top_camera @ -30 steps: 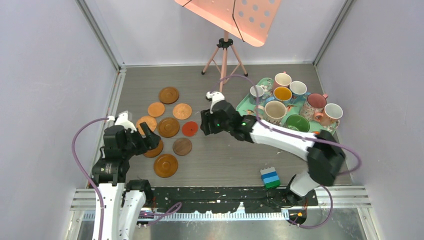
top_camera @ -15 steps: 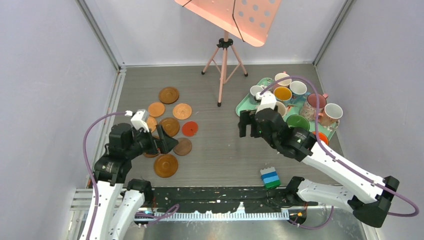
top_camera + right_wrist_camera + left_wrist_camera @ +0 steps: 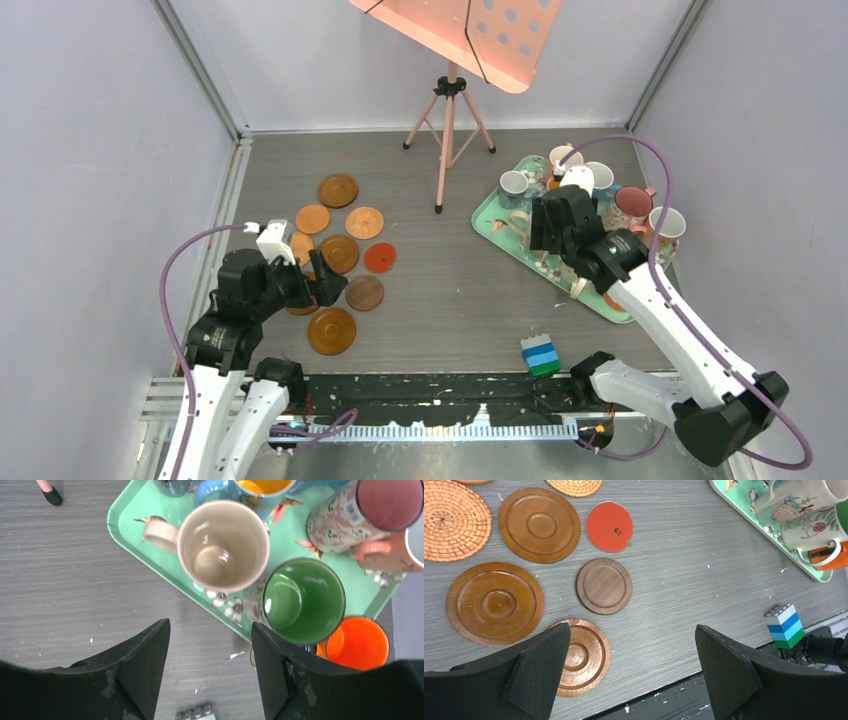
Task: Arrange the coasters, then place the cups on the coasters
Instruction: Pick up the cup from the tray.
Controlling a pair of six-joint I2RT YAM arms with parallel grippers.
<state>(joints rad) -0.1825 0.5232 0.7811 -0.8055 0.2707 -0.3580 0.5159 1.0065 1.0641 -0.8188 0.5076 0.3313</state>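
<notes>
Your right gripper [image 3: 210,626] hangs part open and empty over the near edge of the tray [image 3: 124,522], just short of the cream cup [image 3: 223,545]. Lower one finger inside its rim on the side away from the green-lined cup [image 3: 303,600] crowding it. Your left gripper [image 3: 632,627] is wide and empty above the coasters [image 3: 604,586]. I count nine coasters, two partly hidden by that arm, and nine cups [image 3: 598,175] crowded at the tray.
</notes>
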